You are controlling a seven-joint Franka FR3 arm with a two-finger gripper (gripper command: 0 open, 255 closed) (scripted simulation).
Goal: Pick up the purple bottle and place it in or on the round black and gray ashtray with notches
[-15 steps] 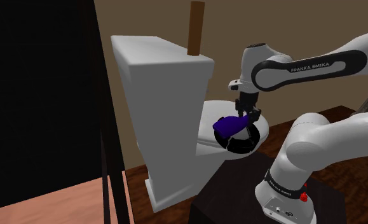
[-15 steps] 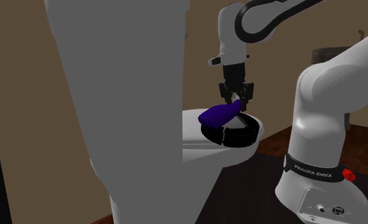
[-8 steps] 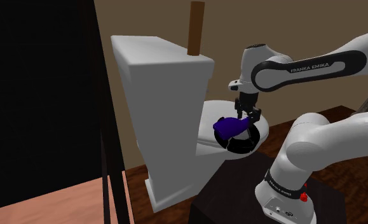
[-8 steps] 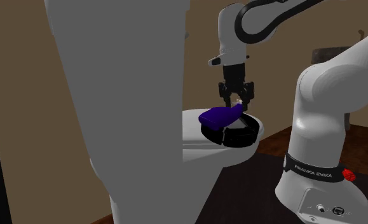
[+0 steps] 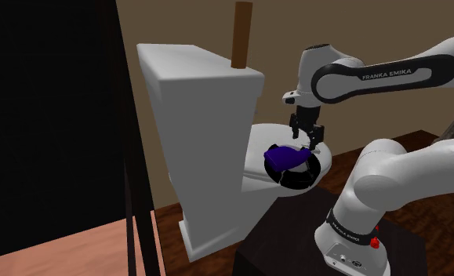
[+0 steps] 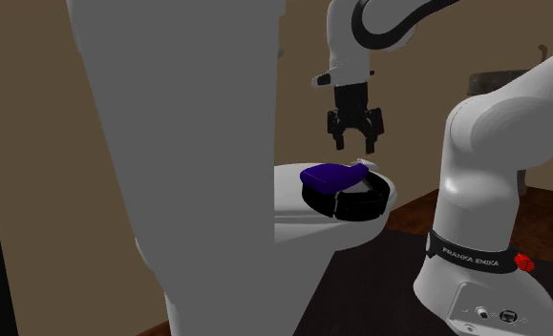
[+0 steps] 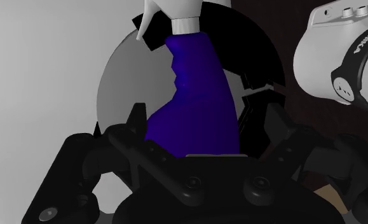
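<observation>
Claw (image 6: 356,143) released, empty, just above purple bottle (image 6: 329,176) lying across ashtray (image 6: 365,202). Recommend straight vertical withdrawal; sideways drift risks rolling bottle off.

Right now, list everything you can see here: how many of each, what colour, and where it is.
toilet: one, white, its tank at the back
post: one, brown, upright on top of the tank
ashtray: one, round, black and grey, on top of the toilet's front part
bottle: one, purple with a white nozzle, lying on its side across the ashtray
floor: dark brown wood, around the toilet and stand
stand: one, dark box, under the arm's base
arm: one, white with dark joints, reaching over the toilet
fingers: two, black, open, above the bottle and not touching it
</observation>
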